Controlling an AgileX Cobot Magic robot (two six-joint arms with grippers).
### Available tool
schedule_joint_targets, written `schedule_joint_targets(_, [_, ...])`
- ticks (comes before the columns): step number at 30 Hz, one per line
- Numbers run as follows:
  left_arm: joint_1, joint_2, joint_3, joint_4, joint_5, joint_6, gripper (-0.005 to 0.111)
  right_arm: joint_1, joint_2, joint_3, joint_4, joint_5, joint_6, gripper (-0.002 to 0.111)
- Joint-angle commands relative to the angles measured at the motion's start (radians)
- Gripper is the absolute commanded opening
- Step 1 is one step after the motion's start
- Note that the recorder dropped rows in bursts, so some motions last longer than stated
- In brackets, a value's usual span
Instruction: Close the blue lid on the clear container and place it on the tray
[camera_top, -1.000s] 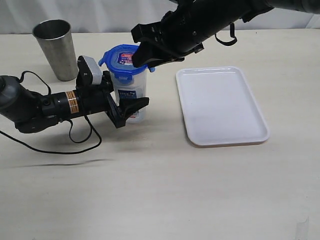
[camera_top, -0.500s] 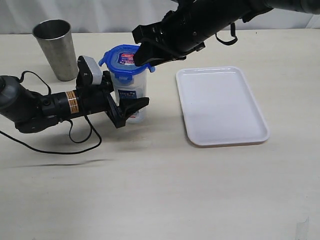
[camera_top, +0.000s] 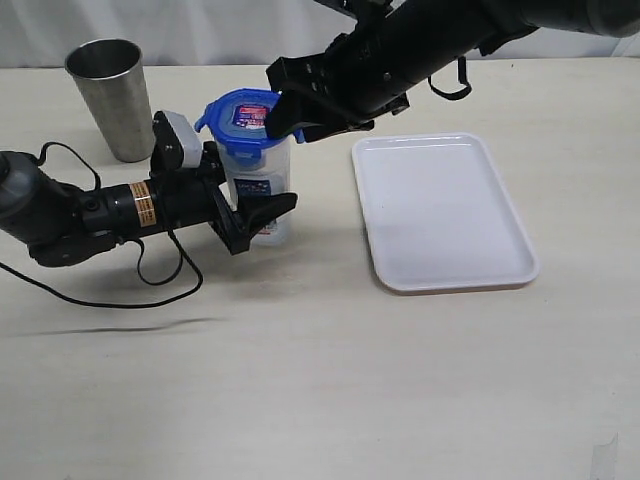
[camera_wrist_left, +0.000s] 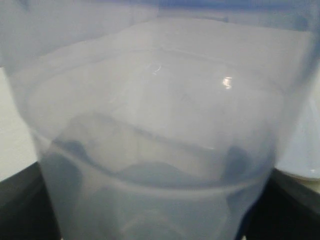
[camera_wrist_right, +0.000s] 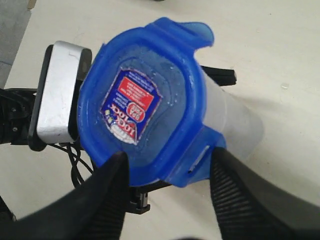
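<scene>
The clear container stands upright on the table left of the tray. The blue lid sits on top of it, red-and-white label up. My left gripper comes in from the left, shut on the container's lower half. The container's wall fills the left wrist view, and the gripper shows only as dark corners. My right gripper hovers at the lid's right edge. In the right wrist view it is open, its fingers straddling one flap of the lid. One far flap still sticks up.
A tapered steel cup stands at the back left, behind my left arm. The left arm's cable loops over the table in front of it. The left wrist camera housing sits close beside the lid.
My right gripper's jaws have spread wider around the lid's edge and the arm has lowered slightly. The left arm and the container have not moved.
</scene>
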Motion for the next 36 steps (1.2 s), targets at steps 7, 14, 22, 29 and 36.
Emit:
schedule_joint_targets(7, [-0.009, -0.001, 0.003, 0.031, -0.004, -0.002, 0.000, 0.004, 0.021, 0.020, 0.006, -0.005, -0.032, 0.040])
schedule_joint_targets(14, [-0.009, -0.001, 0.003, 0.048, -0.004, -0.004, 0.000, 0.004, 0.021, 0.072, 0.133, -0.012, -0.124, 0.041])
schedule_joint_targets(22, [-0.009, -0.001, 0.003, 0.055, -0.004, -0.006, 0.000, 0.004, 0.030, 0.090, 0.246, -0.012, -0.226, 0.041])
schedule_joint_targets(29, [-0.009, -0.001, 0.003, 0.054, -0.004, -0.006, 0.000, 0.004, 0.091, 0.090, 0.354, 0.045, -0.312, 0.041])
schedule_joint_targets(36, [-0.009, -0.001, 0.003, 0.054, -0.004, -0.006, 0.000, -0.010, 0.101, 0.090, 0.375, 0.063, -0.356, 0.041])
